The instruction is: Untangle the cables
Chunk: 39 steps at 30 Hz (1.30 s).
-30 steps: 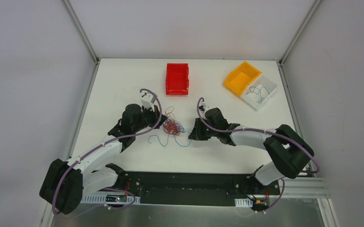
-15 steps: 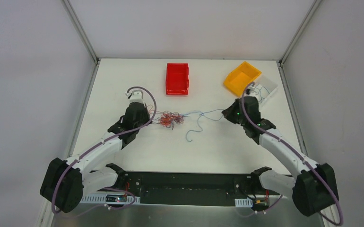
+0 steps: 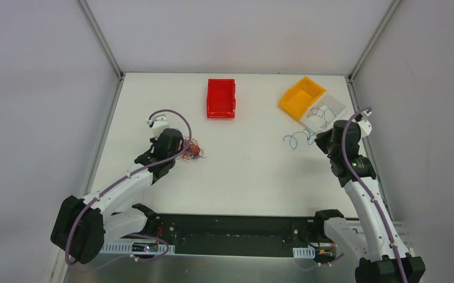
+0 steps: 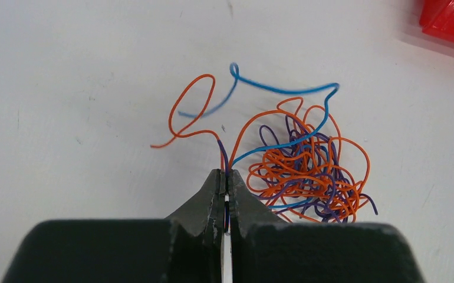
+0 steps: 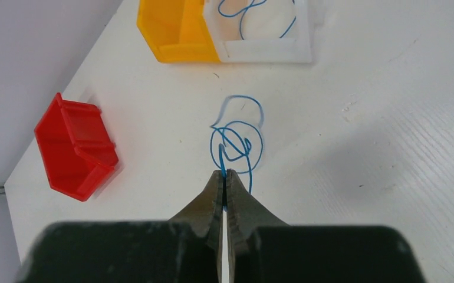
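A: Now that 1 blue cable (image 5: 236, 138) has been drawn clear of the tangle (image 4: 304, 168), where is it held?
B: It is pinched in the right gripper (image 5: 224, 172), jaws pressed together on it, and has been carried near the white bin (image 5: 260, 44)
A: And the rest?
B: The tangle is clamped at its edge by the left gripper (image 4: 225, 174), jaws pressed together; more separating is judged necessary

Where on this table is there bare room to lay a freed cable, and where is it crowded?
Widest bare patch: the table's middle, between the tangle at the left gripper and the blue cable in the right gripper. Also bare between the red bin and yellow bin. Crowded near the white bin, beside that cable.
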Each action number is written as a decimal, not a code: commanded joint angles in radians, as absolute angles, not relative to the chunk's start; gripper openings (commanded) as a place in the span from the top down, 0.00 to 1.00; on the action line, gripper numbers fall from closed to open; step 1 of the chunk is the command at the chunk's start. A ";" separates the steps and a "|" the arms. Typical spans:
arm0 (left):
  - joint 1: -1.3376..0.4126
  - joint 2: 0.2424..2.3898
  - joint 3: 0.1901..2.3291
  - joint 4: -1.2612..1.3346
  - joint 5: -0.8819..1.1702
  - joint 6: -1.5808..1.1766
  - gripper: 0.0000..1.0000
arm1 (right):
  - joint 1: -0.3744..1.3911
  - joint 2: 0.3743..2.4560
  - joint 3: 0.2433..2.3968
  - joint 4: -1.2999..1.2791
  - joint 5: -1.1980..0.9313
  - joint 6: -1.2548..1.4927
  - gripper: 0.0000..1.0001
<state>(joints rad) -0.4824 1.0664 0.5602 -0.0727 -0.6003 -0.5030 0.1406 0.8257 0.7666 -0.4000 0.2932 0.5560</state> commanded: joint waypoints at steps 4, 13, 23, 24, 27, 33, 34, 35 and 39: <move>-0.477 1.078 0.619 -0.075 -0.529 -0.478 1.00 | 0.137 0.904 0.971 -0.454 0.268 0.500 1.00; -0.477 1.053 0.596 -0.034 -0.484 -0.456 1.00 | 0.082 1.097 1.277 -0.465 0.323 0.482 1.00; -0.477 1.053 0.588 -0.017 -0.482 -0.457 0.99 | -0.058 1.308 1.544 -0.485 0.311 0.466 1.00; -0.477 1.050 0.586 -0.017 -0.486 -0.458 0.99 | -0.069 1.327 1.556 -0.478 0.326 0.461 1.00; -0.477 1.044 0.581 -0.013 -0.491 -0.460 0.99 | -0.090 1.391 1.595 -0.469 0.363 0.443 1.00; -0.477 1.049 0.580 -0.005 -0.487 -0.458 0.99 | -0.094 1.478 1.573 -0.437 0.392 0.425 1.00; -0.477 1.051 0.581 -0.005 -0.486 -0.458 0.99 | -0.094 1.482 1.546 -0.421 0.391 0.427 1.00; -0.477 1.052 0.581 -0.004 -0.485 -0.457 0.99 | -0.093 1.489 1.521 -0.406 0.389 0.434 1.00; -0.477 1.054 0.583 -0.005 -0.479 -0.456 0.99 | -0.092 1.536 1.414 -0.364 0.379 0.460 1.00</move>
